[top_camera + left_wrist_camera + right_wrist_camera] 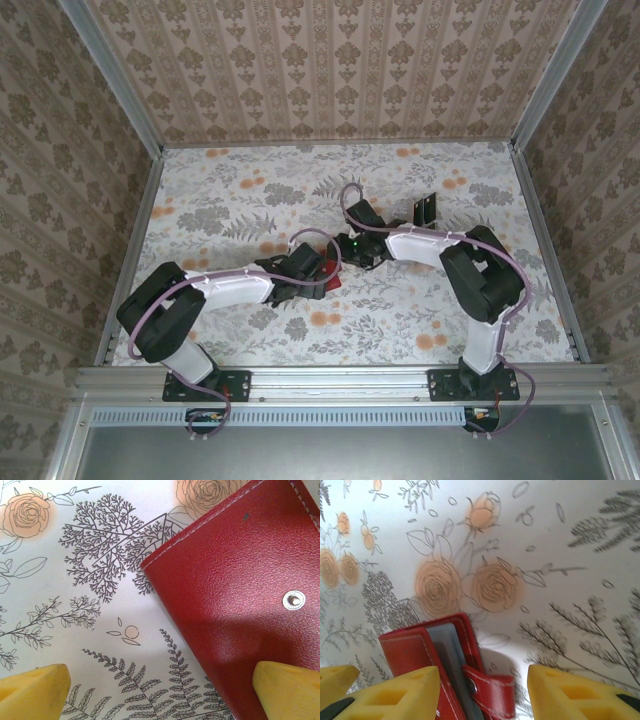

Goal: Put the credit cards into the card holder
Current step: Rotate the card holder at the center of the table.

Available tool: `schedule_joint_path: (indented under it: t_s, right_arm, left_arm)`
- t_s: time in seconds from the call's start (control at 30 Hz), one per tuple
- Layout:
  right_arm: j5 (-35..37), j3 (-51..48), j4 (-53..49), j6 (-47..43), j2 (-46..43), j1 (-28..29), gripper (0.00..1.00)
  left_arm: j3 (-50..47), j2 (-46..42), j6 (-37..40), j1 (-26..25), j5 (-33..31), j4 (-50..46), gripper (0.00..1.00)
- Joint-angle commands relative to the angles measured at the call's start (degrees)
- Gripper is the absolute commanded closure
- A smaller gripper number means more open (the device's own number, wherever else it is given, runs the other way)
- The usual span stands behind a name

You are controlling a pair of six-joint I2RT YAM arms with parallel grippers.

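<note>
The red card holder [329, 279] lies on the flowered table between the two arms. In the left wrist view its closed red face with a metal snap stud [294, 600] takes up the right side. My left gripper [160, 695] is open, its right fingertip [287, 687] over the holder's edge and the other over bare table. In the right wrist view the card holder [407, 650] stands slightly agape. A pale grey sheet that looks like a credit card [445, 642] sits between its leaves, and its snap strap [495, 692] hangs loose. My right gripper [482, 695] is open around the strap.
A small clear rack with black panels [427, 208] stands behind the right arm. The flower-patterned tabletop [230, 200] stretches away to the left and back, with papered walls on three sides. Another yellow piece [335, 680] shows at the far left of the right wrist view.
</note>
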Motion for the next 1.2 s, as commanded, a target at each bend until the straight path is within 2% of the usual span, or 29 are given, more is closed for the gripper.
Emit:
schedule_joint_path:
  t_s: [0.0, 0.3, 0.7, 0.97, 1.17]
  right_arm:
    - [-2.38, 2.61, 1.36, -0.53, 2.27, -0.38, 0.49]
    - [-8.23, 0.63, 3.69, -1.2, 3.36, -0.45, 0.52]
    - [-21.63, -16.29, 18.42, 2.76, -5.79, 0.01, 0.58]
    - [-25.83, -20.02, 21.37, 1.91, -6.23, 0.36, 0.64]
    - [-26.67, -19.68, 21.87, 1.41, -3.59, 0.39, 0.78]
  left_arm:
    - [-2.64, 1.22, 2.04, -0.12, 0.48, -5.72, 0.0]
    - [-2.61, 0.47, 1.92, 0.14, 0.01, -6.3, 0.0]
    - [-4.15, -1.98, 2.88, 2.25, 0.01, -6.82, 0.0]
    - [-4.57, -1.58, 2.44, 2.44, 0.56, -6.08, 0.0]
    - [-4.99, -1.3, 2.1, 2.33, 0.76, -5.78, 0.0]
